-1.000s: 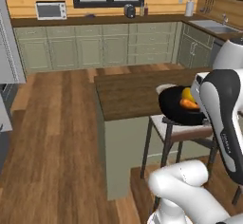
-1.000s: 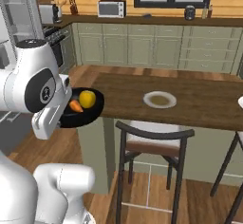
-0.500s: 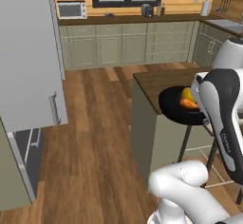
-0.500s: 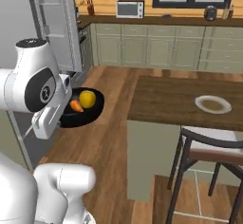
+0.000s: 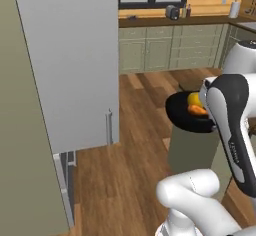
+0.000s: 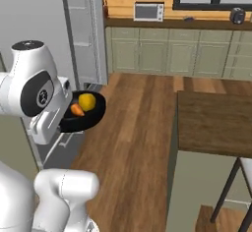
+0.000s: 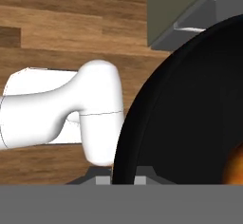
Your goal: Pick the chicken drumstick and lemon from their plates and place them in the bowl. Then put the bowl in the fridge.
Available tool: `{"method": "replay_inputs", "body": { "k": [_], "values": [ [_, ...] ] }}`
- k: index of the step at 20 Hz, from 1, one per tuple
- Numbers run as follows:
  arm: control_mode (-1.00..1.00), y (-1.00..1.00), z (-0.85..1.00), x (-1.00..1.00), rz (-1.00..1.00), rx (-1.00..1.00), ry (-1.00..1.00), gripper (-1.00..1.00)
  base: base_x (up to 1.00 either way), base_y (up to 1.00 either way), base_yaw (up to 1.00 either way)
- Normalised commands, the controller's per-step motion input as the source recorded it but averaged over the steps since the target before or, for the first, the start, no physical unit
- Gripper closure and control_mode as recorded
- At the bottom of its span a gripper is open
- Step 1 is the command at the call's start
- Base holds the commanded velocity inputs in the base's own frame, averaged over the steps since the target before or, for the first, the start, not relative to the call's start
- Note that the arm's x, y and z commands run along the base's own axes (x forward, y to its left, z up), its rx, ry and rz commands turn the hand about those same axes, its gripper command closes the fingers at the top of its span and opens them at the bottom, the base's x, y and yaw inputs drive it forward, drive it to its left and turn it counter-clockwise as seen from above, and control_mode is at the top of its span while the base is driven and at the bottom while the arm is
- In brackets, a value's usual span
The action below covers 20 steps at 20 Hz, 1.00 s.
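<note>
Hand pinching bowl at its rim, held in the air above wood floor. Lemon and chicken drumstick sit inside, touching. Fridge stands left of the arm, door open. Desk well apart to the right.

From behind the arm on its left, the left base view looks forward and down across the wood floor, with the fridge door close on its left and the bowl at mid-right. The right base view looks from behind on the arm's right, seeing the same bowl at left, the same floor, and the tabletop to the right. The hand view sits right against the bowl's rim, looking down past it at floor.
</note>
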Motion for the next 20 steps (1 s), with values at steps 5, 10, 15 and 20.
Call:
{"method": "replay_inputs", "body": {
  "k": [5, 10, 15, 20],
  "values": [
    [1.00, 0.00, 0.00, 0.00, 0.00, 0.00, 0.00, 1.00, 0.44, -0.56, -0.09],
    [1.00, 0.00, 0.00, 0.00, 0.00, 0.00, 0.00, 1.00, 0.44, -0.25, -0.08],
    [1.00, 0.00, 0.00, 0.00, 0.00, 0.00, 0.00, 1.00, 0.77, 0.06, 0.00],
    [1.00, 0.00, 0.00, 0.00, 0.00, 0.00, 0.00, 1.00, 0.97, 0.00, 0.02]
  ]
}}
